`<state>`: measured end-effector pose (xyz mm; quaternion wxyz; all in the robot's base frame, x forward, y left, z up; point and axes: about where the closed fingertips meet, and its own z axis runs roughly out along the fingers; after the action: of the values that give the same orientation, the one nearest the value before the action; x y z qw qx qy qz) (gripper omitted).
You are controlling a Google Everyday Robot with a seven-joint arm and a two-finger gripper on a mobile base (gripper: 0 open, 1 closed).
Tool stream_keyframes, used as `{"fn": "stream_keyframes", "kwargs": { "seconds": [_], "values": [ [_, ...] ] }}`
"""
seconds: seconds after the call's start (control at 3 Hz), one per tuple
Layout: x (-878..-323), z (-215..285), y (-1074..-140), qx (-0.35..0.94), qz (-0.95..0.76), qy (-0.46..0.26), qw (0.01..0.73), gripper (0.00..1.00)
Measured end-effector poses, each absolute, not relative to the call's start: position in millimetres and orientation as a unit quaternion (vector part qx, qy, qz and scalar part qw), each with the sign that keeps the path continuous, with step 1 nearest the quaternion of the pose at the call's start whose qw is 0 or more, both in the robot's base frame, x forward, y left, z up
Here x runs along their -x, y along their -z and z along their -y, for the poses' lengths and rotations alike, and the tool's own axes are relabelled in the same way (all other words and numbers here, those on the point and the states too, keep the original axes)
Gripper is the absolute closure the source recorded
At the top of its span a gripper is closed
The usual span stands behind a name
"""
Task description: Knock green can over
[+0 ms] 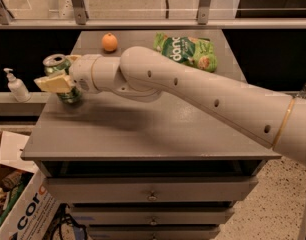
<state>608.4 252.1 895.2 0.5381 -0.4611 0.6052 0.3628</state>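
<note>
The green can (68,95) stands near the left edge of the grey cabinet top (158,129), its silver top (54,61) leaning a little to the left. My gripper (60,76) is at the can, at the end of the white arm (193,91) that reaches in from the right. One pale finger (52,82) lies across the can's front and the other is behind it, so the can sits between them and is held. The middle of the can is hidden by the near finger.
A green snack bag (187,51) lies at the back right of the cabinet top and an orange (109,42) at the back left. A white pump bottle (15,86) stands on a ledge to the left. A cardboard box (23,209) sits on the floor below left.
</note>
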Motion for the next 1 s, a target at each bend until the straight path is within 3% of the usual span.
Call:
{"fn": "stream_keyframes", "kwargs": {
  "seconds": [0.33,1.0],
  "values": [
    [-608.1,-208.0,-919.0,0.483,-0.622,-0.334,0.519,1.0],
    [-609.1,-143.5,-938.2,0.571,-0.648,-0.251,0.436,1.0]
  ]
}}
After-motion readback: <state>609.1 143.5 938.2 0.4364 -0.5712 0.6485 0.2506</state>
